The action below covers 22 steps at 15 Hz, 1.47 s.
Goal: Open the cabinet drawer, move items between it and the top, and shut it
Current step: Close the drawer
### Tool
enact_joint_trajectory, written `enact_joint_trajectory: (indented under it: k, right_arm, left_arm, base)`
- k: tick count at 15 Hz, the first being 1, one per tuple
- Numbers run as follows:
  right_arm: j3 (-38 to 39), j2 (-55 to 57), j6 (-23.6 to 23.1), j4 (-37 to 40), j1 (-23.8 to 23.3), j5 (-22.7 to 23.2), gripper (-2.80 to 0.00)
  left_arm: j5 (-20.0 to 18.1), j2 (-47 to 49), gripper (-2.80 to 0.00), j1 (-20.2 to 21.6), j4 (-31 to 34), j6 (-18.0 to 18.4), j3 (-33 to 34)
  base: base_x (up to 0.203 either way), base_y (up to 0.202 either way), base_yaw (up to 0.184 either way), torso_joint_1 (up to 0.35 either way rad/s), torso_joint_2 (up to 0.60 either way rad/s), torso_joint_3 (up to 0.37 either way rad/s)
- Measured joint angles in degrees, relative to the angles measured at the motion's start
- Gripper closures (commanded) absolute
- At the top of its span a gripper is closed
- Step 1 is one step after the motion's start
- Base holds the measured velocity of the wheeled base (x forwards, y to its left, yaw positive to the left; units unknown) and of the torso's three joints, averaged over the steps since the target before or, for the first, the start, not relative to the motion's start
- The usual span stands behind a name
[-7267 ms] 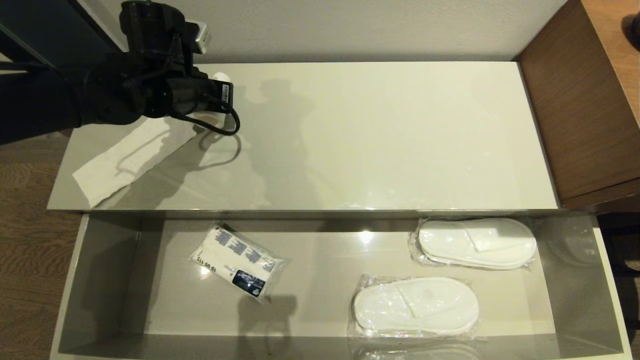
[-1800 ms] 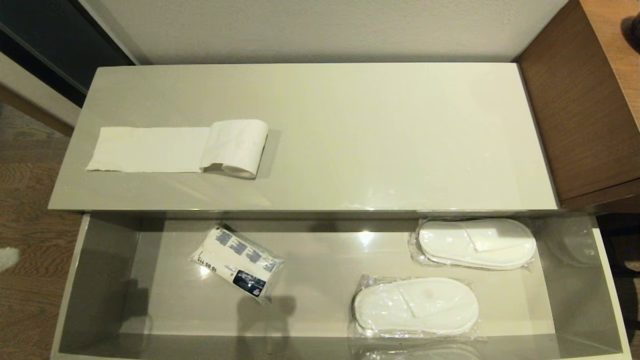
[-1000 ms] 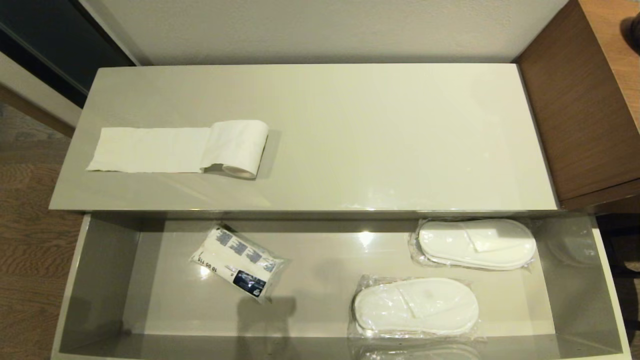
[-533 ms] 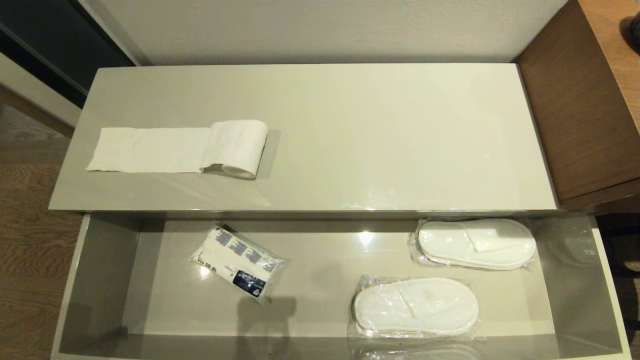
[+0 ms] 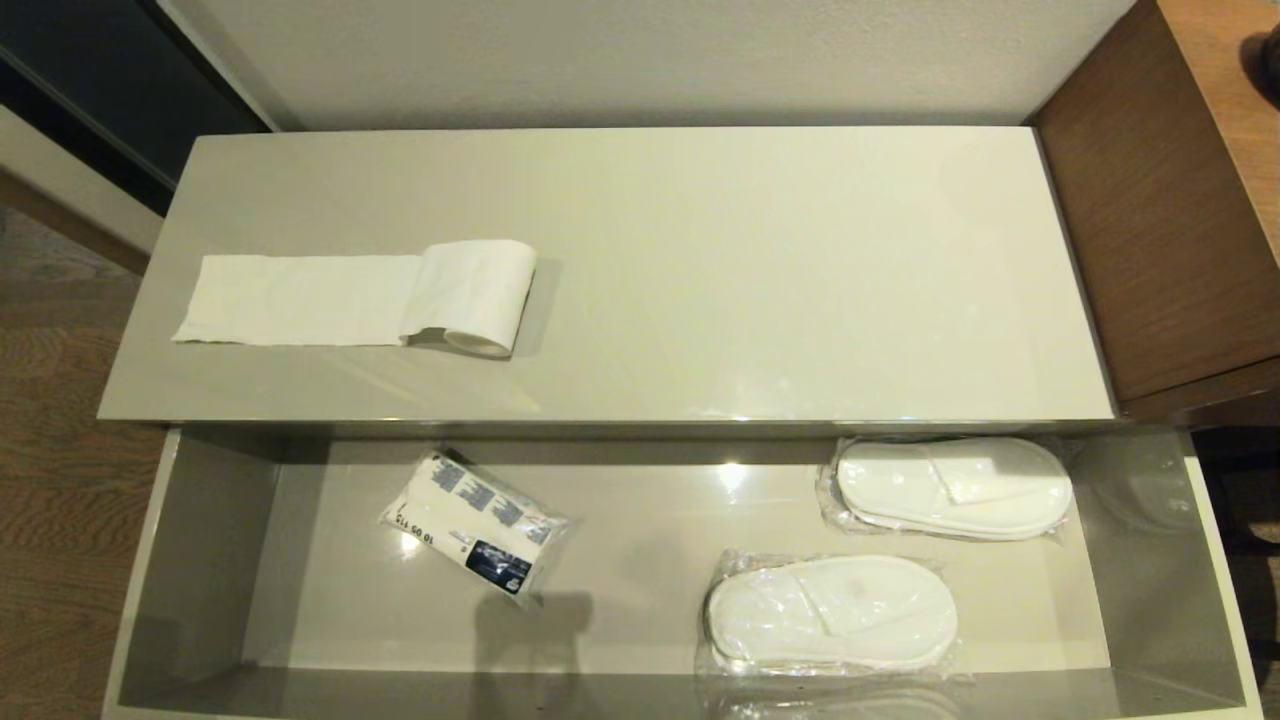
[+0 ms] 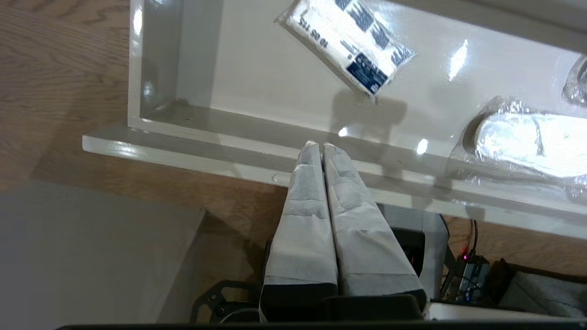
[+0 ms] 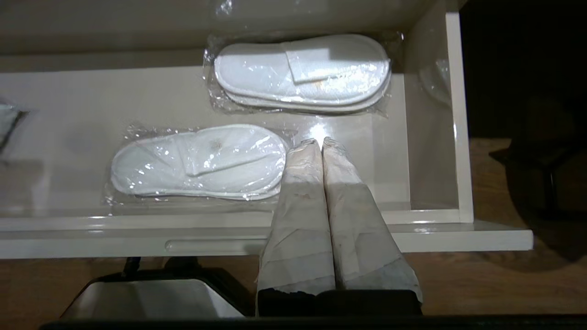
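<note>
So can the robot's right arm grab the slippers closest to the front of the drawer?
Probably yes. The right gripper hangs shut just above the open drawer, right beside the near slippers. Nothing covers them, but its fingers must open first.

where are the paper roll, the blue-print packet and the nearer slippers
paper roll (image 5: 470,292): head view, on its wound body
blue-print packet (image 5: 474,525): head view, packet's middle
nearer slippers (image 5: 830,612): head view, middle of the top slipper
</note>
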Motion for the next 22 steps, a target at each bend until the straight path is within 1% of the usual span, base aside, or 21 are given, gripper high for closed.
enact_joint_trajectory:
  k: [2,3,5,6,8,9,11,12,13,14,16,18,20,22]
  right_arm:
    - [-9.8,0.0,0.5,9.3,0.0,0.2,0.0]
    - [-15.3,0.0,0.9,15.2,0.0,0.4,0.0]
    - [-22.1,0.0,1.5,24.6,0.0,0.4,0.0]
    - [-24.5,0.2,1.6,28.2,0.0,0.4,0.0]
    - [-31.3,2.7,3.5,31.3,0.0,0.4,0.0]
    - [-35.3,5.2,4.8,32.3,0.0,0.5,0.0]
    - [-44.0,11.9,9.2,36.1,0.0,0.8,0.0]
    - [-49.1,16.0,11.9,40.2,0.0,1.1,0.0]
    - [-53.4,19.7,14.1,45.9,0.0,2.6,0.0]
    - [-55.6,22.2,15.6,52.3,-0.1,4.5,0.0]
    - [-55.3,25.4,17.3,65.8,-0.7,7.7,0.0]
    - [-52.7,26.7,17.5,74.8,-1.5,8.5,0.0]
    - [-50.5,26.9,17.4,77.3,-1.7,8.6,0.0]
    - [-44.6,25.5,16.9,77.4,-1.8,8.4,0.0]
  left_arm:
    - [-1.2,-0.4,0.0,0.0,-0.1,0.0,0.5]
    - [-1.5,-0.5,0.0,0.0,-0.1,-0.1,0.6]
    - [-1.6,-0.7,0.0,0.0,-0.1,-0.1,0.6]
    - [-1.6,-0.8,0.0,0.0,0.1,0.0,0.7]
    - [-1.6,-0.9,0.0,0.0,0.0,0.0,0.7]
    - [-1.7,-1.0,0.0,0.0,0.0,0.0,0.7]
    - [-2.2,-0.9,0.0,0.0,-0.1,0.0,0.8]
    - [-2.3,-1.0,0.0,0.0,-0.1,0.0,0.8]
    - [-2.3,-1.0,0.0,0.0,0.0,0.0,0.8]
    - [-2.3,-1.0,0.0,0.0,0.0,0.0,0.8]
    - [-2.3,-1.0,0.0,0.0,0.0,0.0,0.8]
    - [-2.3,-1.0,0.0,0.0,0.0,0.0,0.8]
    - [-2.3,-1.0,0.0,0.0,-0.2,0.0,1.1]
    - [-2.3,-1.0,0.0,0.0,-0.2,0.0,1.2]
  base:
    - [0.0,0.0,0.0,0.0,0.0,0.0]
    - [0.0,0.0,0.0,0.0,0.0,0.0]
    - [0.0,0.0,0.0,0.0,0.0,0.0]
    - [0.0,0.0,0.0,0.0,0.0,0.0]
    - [0.0,0.0,0.0,0.0,0.0,0.0]
    - [0.0,0.0,0.0,0.0,0.0,0.0]
    - [0.0,0.0,0.0,0.0,0.0,0.0]
    - [0.0,0.0,0.0,0.0,0.0,0.0]
    - [0.0,0.0,0.0,0.0,0.0,0.0]
    - [0.0,0.0,0.0,0.0,0.0,0.0]
    - [0.0,0.0,0.0,0.0,0.0,0.0]
    - [0.0,0.0,0.0,0.0,0.0,0.0]
    - [0.0,0.0,0.0,0.0,0.0,0.0]
    - [0.0,0.0,0.0,0.0,0.0,0.0]
